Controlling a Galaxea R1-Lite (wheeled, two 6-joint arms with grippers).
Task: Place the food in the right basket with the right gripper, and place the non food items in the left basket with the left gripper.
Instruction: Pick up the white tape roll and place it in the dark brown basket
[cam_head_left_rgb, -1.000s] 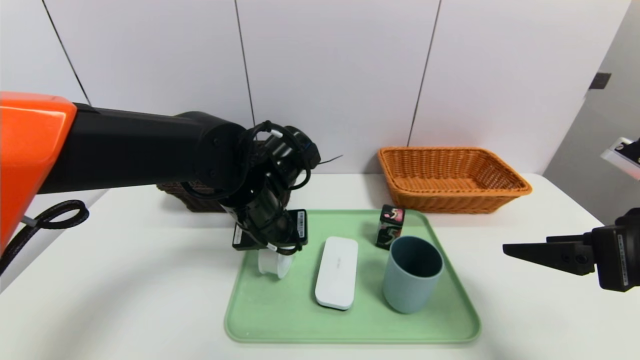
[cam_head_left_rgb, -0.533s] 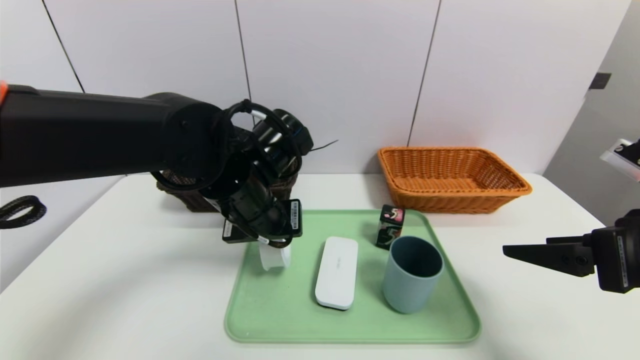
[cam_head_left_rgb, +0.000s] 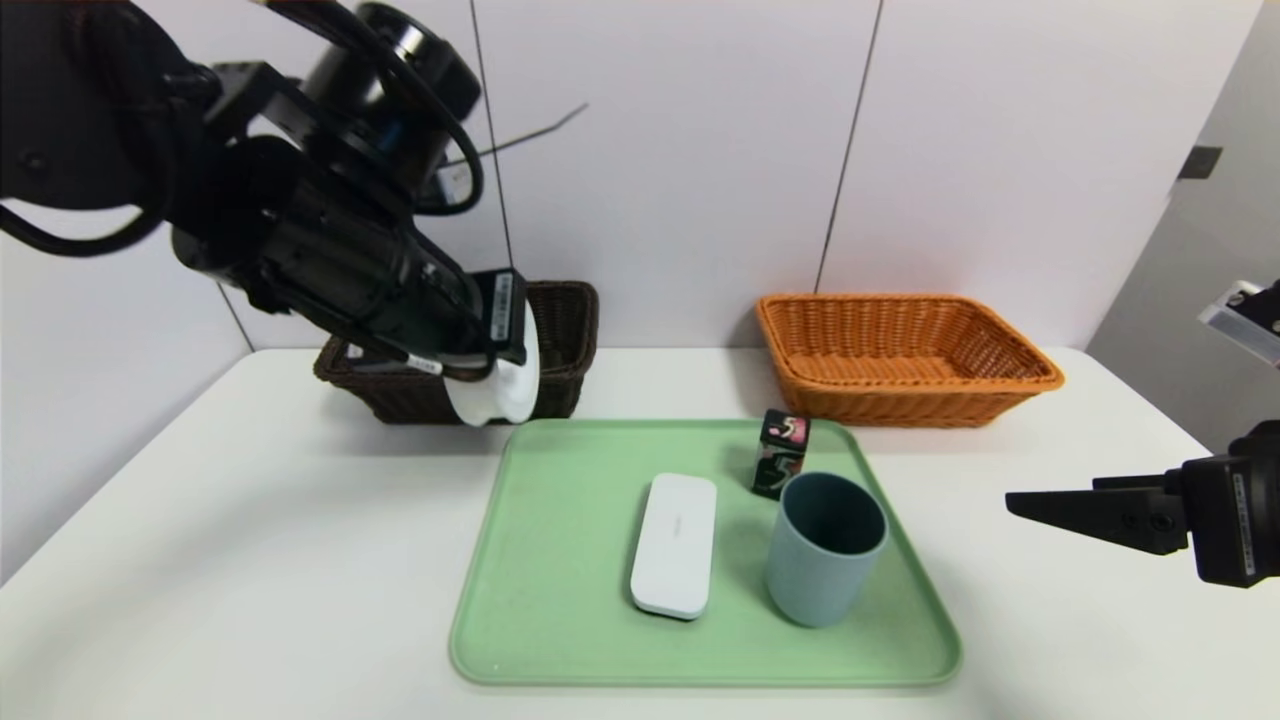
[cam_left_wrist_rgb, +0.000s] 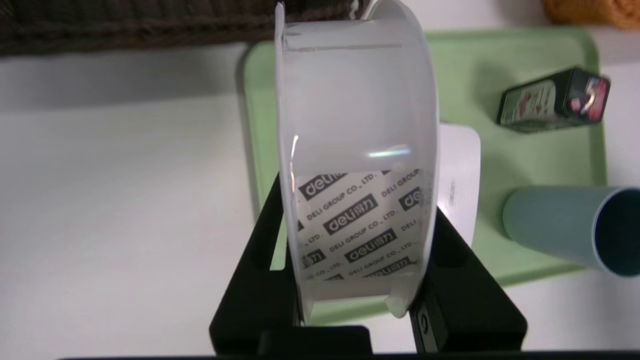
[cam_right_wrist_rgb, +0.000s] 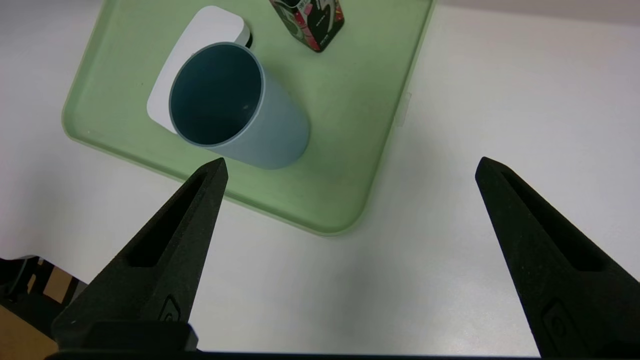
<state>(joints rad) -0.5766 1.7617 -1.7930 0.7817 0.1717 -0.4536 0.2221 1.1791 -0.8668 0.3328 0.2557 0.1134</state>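
My left gripper (cam_head_left_rgb: 493, 372) is shut on a white roll of tape (cam_head_left_rgb: 502, 388), held in the air just in front of the dark brown left basket (cam_head_left_rgb: 565, 320). The left wrist view shows the tape roll (cam_left_wrist_rgb: 357, 150) clamped between both black fingers (cam_left_wrist_rgb: 260, 240). On the green tray (cam_head_left_rgb: 560, 620) lie a white flat case (cam_head_left_rgb: 675, 545), a blue-grey cup (cam_head_left_rgb: 825, 550) and a small black box with pink print (cam_head_left_rgb: 780, 452). The orange right basket (cam_head_left_rgb: 900, 350) holds nothing that I can see. My right gripper (cam_head_left_rgb: 1040, 505) hovers open off the tray's right side, with nothing between its fingers (cam_right_wrist_rgb: 200, 200).
The white table (cam_head_left_rgb: 250, 560) runs bare to the left and front of the tray. The wall stands close behind both baskets. The cup (cam_right_wrist_rgb: 235, 110) stands nearest the right gripper, with the black box (cam_right_wrist_rgb: 312, 22) behind it.
The left gripper has closed on the tape roll at the tray's far left corner and lifted it up and back toward the dark basket. The right arm has not moved.
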